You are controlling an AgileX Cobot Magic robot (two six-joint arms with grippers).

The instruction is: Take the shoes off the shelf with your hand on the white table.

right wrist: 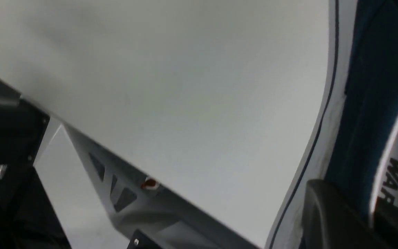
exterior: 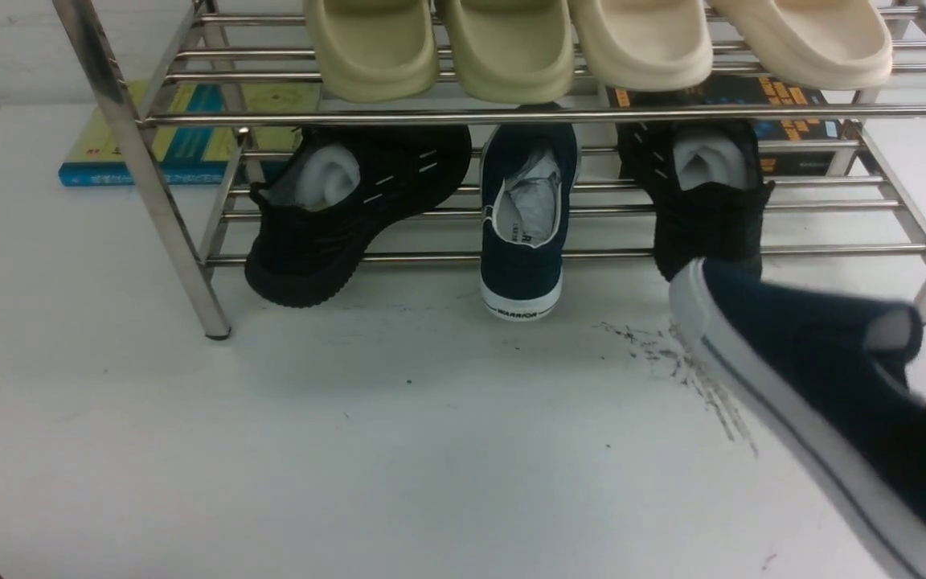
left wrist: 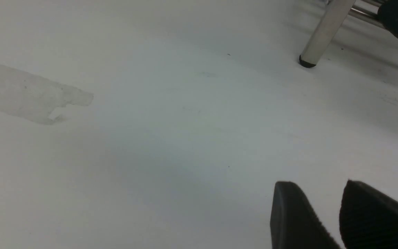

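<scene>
While over the white table (exterior: 350, 450), right jaws clenched on tilted navy shoe (exterior: 817, 378); left jaws parted.

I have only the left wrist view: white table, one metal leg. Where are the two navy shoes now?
Observer: One navy shoe is off the shelf, held at its rim by the right gripper.
Operator: And the other one?
Observer: The second navy shoe sits on the lower tier, heel outward, between two black sneakers.
Operator: Is the top tier occupied?
Observer: Yes, four foam slippers lie there.
</scene>
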